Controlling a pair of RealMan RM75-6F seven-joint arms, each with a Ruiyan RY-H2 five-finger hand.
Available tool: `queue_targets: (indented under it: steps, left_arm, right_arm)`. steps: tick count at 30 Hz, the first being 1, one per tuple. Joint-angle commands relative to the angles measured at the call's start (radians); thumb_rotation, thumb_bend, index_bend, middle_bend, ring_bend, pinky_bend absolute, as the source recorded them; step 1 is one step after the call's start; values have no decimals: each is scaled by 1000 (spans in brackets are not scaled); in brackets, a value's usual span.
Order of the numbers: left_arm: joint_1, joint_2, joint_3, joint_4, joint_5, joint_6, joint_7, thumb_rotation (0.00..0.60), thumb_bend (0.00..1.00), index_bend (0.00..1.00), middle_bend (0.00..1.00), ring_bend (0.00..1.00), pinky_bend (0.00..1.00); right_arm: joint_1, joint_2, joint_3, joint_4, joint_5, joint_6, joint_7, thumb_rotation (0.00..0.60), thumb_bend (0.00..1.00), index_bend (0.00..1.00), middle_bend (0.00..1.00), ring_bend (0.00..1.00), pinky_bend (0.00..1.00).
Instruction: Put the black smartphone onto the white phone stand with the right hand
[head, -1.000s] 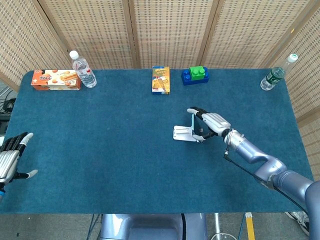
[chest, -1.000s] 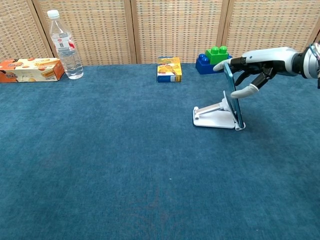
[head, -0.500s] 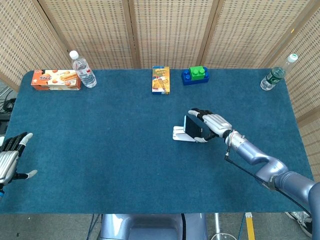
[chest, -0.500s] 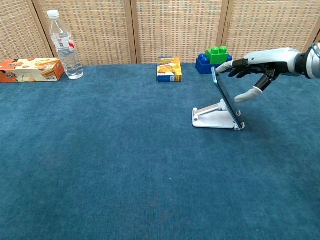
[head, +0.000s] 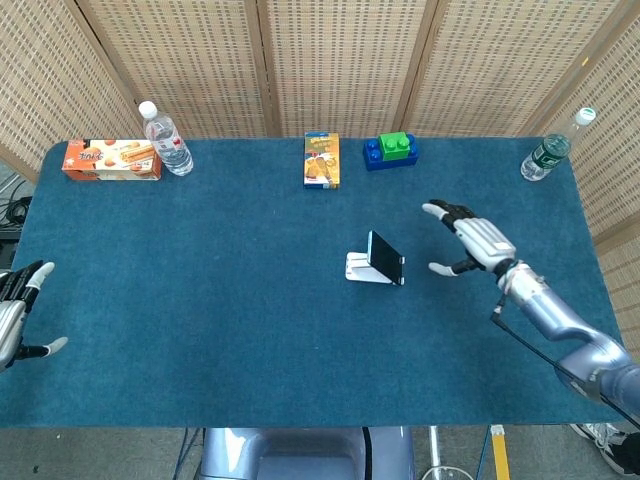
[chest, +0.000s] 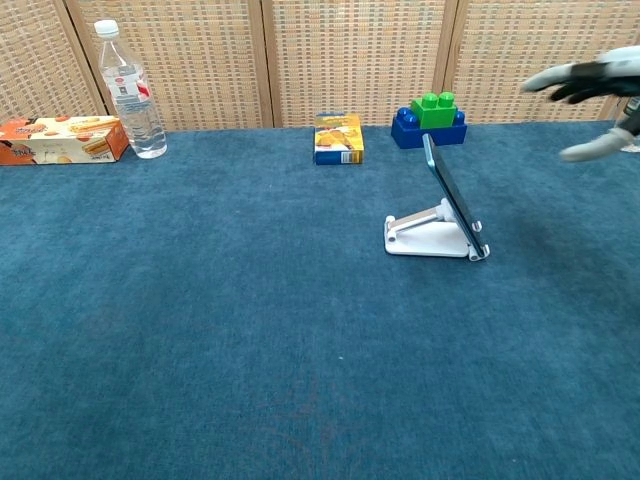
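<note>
Leaning on the white phone stand (chest: 425, 235), the black smartphone (chest: 448, 194) shows edge-on.

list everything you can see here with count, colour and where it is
smartphone: 1, black, leaning on the stand mid-table
phone stand: 1, white, centre-right of the table
water bottles: 2, clear; one back left, one back right
snack box: 1, orange, back left beside a bottle
small box: 1, yellow, back centre
toy bricks: 1 stack, green on blue, back centre
table: 1, blue cloth
left hand: 1, open, left edge
right hand: 1, open, right of the stand, clear of the phone
</note>
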Motion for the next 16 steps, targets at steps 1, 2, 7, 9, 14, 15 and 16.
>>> queue_targets:
  steps: [1,2,7,9,14,15,16]
  left_arm:
    - [9,-1,2,4,22,21,-9,600,0,0,0,0,0]
    - [12,-2,3,5,31,29,-12,600,0,0,0,0,0]
    - [31,-10,8,13,76,84,-15,600,0,0,0,0,0]
    - [40,-16,11,14,101,112,-14,600,0,0,0,0,0]
    - [59,-32,21,35,154,168,-24,600,0,0,0,0,0]
    - [63,-34,24,41,164,178,-29,600,0,0,0,0,0]
    - [67,-35,27,46,172,186,-34,600,0,0,0,0,0]
  right_arm:
    - [-212,76,-18,-68,89,227,-140,600,206,0,0,0,26]
    - [-251,78,-17,-80,110,272,-171,600,159,0,0,0,26]
    - [-417,85,-23,-147,179,456,-289,600,28,0,0,0,17]
    - [-472,86,-22,-183,194,522,-331,600,3,0,0,0,5]
    - [-561,93,-24,-267,205,637,-434,600,0,0,0,0,0]
    - [-576,91,-23,-281,202,660,-454,600,0,0,0,0,0]
    - [-590,89,-21,-292,198,680,-467,600,0,0,0,0,0]
